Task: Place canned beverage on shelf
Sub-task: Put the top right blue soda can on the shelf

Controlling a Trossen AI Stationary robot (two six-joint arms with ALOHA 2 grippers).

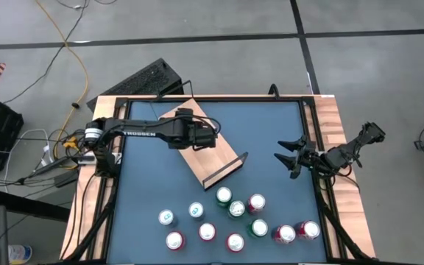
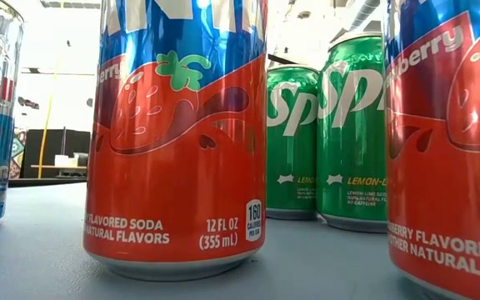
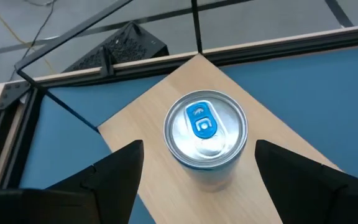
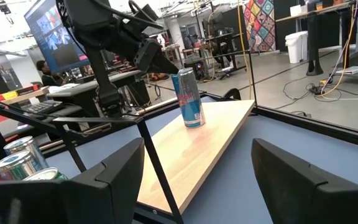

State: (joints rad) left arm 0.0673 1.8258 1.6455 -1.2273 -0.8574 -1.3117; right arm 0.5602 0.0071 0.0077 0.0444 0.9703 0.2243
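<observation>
The left tool (image 3: pixel 197 177) hovers above the shelf (image 1: pixel 201 151), its two dark fingers (image 3: pixel 114 177) spread wide on either side of a slim silver-and-blue can (image 3: pixel 205 138) without touching it. In the left wrist view the can stands upright on the light-wood board directly below the tool, between the fingers, its blue pull tab facing up. The right wrist view shows the same can (image 4: pixel 188 98) standing free near the board's far end, with the left arm's dark body just above and behind it and a gap between the tool and the can's top.

The right tool (image 1: pixel 289 157) waits off to the side of the shelf, near the worktop's (image 1: pixel 271 125) right edge, pointing toward the board. Its fingers (image 4: pixel 114 177) stand open with nothing between them, and the shelf's near black end rail (image 4: pixel 157 168) lies just ahead of it.

The other cans (image 1: pixel 234 217) stand grouped on the blue worktop, well away from the left tool and closer to the right one. The low view shows a strawberry soda can (image 2: pixel 176 137) close up, with two green lemon-lime cans (image 2: pixel 333 133) behind it.
</observation>
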